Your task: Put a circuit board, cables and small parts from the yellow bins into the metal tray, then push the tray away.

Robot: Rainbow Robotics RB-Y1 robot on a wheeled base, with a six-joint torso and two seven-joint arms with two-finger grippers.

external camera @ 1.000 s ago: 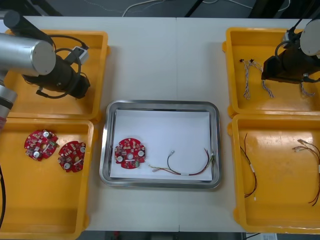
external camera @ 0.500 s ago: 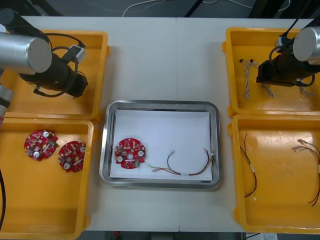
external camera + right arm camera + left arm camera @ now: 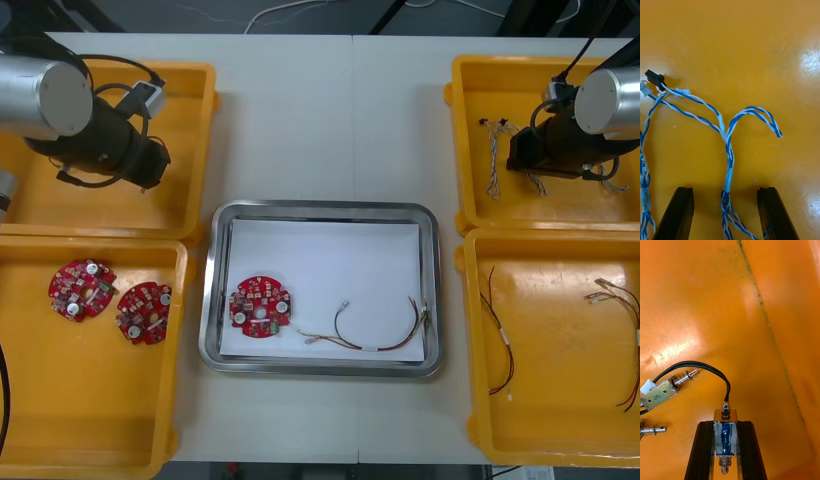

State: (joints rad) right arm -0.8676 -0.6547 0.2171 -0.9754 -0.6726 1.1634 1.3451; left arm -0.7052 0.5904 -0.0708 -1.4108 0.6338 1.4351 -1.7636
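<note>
Light table [image 3: 330,120]: two yellow bins [image 3: 180,205] each side, metal tray [image 3: 325,207] between

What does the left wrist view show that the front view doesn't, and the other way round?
Left wrist view: the left tool shut on a small metal part, with a second part and a black lead nearby. Front view: the metal tray holding one circuit board and a cable, and the right tool over the far right bin. Both: the far left yellow bin under the left arm.
</note>
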